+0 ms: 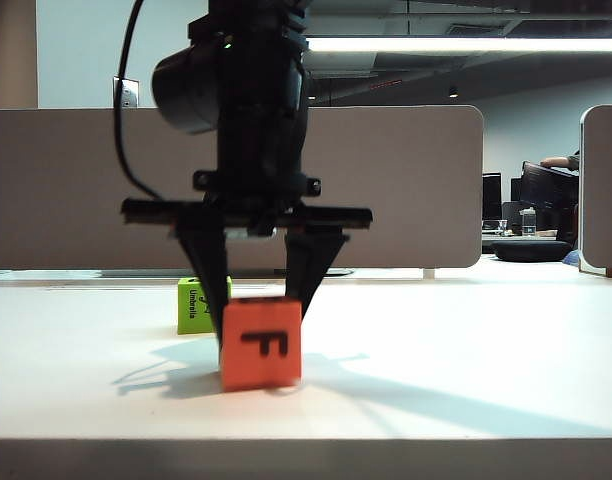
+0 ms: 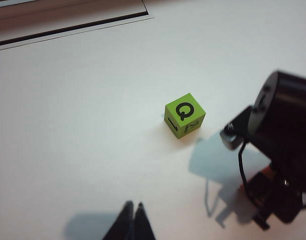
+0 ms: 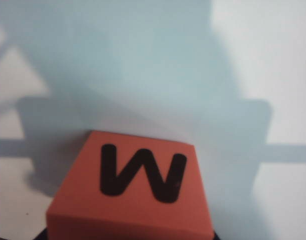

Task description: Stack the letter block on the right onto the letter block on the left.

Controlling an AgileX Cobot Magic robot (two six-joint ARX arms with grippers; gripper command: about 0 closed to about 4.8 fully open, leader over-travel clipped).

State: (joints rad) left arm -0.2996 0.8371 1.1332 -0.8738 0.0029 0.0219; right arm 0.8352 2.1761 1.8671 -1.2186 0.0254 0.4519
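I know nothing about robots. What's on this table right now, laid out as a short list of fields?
Surface: white table
Orange cube block with letter F on its front face: on the table, nearest the exterior camera, W on its back face
Green cube block with letter Q on top: on the table, behind and left of the orange one
Right gripper: down over the orange block, jaws either side; grip not certain
Left gripper: above bare table, jaws together, holding nothing
Stacking: not yet done

office — desk partitions (image 1: 406, 180), monitors (image 1: 546, 190)
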